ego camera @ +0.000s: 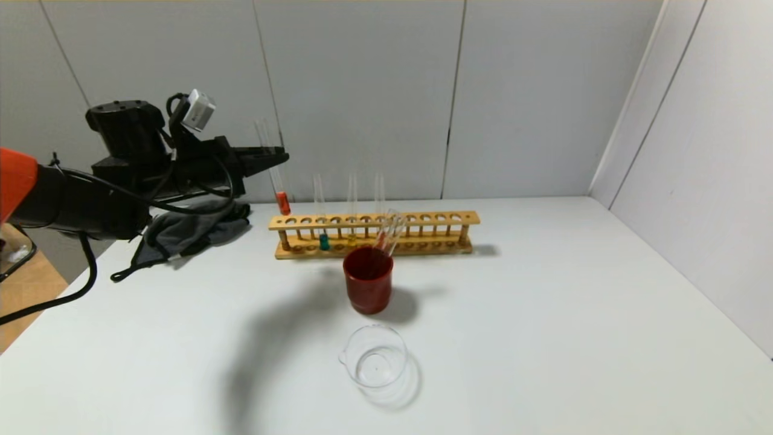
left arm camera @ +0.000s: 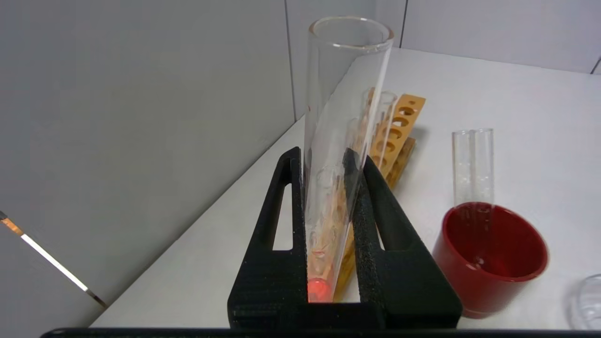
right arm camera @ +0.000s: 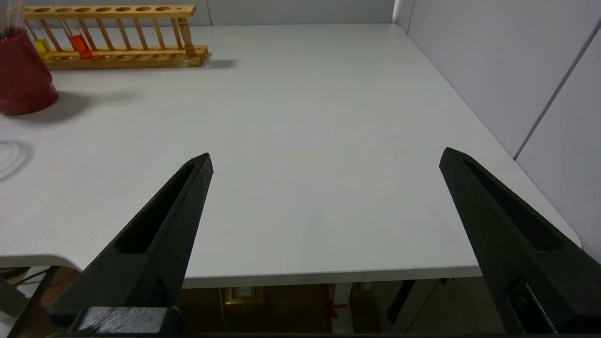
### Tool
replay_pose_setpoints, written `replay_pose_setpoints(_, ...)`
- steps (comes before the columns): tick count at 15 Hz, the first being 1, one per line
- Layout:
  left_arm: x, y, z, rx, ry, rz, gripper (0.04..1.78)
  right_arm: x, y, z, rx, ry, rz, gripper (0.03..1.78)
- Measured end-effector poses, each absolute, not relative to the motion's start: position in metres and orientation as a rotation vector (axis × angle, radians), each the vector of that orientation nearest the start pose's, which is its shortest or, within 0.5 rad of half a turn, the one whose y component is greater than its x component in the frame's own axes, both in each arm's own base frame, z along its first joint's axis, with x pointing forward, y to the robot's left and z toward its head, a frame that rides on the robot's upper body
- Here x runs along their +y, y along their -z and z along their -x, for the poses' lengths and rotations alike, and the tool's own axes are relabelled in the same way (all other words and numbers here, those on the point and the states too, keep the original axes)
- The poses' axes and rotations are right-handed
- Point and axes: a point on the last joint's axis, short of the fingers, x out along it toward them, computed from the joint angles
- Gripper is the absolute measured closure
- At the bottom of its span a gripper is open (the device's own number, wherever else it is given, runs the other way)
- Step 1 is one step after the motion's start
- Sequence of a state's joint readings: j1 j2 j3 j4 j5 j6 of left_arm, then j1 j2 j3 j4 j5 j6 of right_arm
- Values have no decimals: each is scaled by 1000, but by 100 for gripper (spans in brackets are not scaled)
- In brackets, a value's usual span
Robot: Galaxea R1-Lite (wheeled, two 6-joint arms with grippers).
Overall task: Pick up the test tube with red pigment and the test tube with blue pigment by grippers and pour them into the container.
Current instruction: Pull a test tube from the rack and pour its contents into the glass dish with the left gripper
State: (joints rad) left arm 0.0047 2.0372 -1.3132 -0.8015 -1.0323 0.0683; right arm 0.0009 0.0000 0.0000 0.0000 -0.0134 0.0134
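- while the left tool [ego camera: 275, 160] hangs in the air above the left end of the wooden rack [ego camera: 374, 234], its jaws are clamped on the test tube with red pigment [ego camera: 273, 170], which is lifted clear of the rack and near upright, its orange-red liquid at the bottom.
- the test tube with blue pigment [ego camera: 322, 212] stands in the rack, near its left end, upright.
- two more clear tubes stand in the rack just to the right of the blue one.
- a dark-red cup [ego camera: 368, 279] sits on the table [ego camera: 543, 314] just in front of the rack, with clear tubes leaning in it.
- the container [ego camera: 374, 356] rests in front of the cup, farther from the rack.
- a grey cloth [ego camera: 193, 232] lies left of the rack.
- the right tool [right arm camera: 326, 157] hovers by the table's near edge, well apart from the rack, jaws spread wide and holding nothing.
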Motion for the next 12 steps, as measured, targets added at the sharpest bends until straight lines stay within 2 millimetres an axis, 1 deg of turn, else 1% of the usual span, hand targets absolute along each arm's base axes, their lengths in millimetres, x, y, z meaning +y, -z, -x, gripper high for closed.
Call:
replay_pose_setpoints(2,-17,-224,-392,-77,1022,-83,149,0,-75,23,0,13,-13,11)
replay_pose_setpoints(5,-13,-231,-367,-22,981,-49,149,0,-75,23,0,13,-13,11)
replay_pose_setpoints(12,-12,-235,-299,21,895,-32,149,0,-75,23,0,13,-13,11)
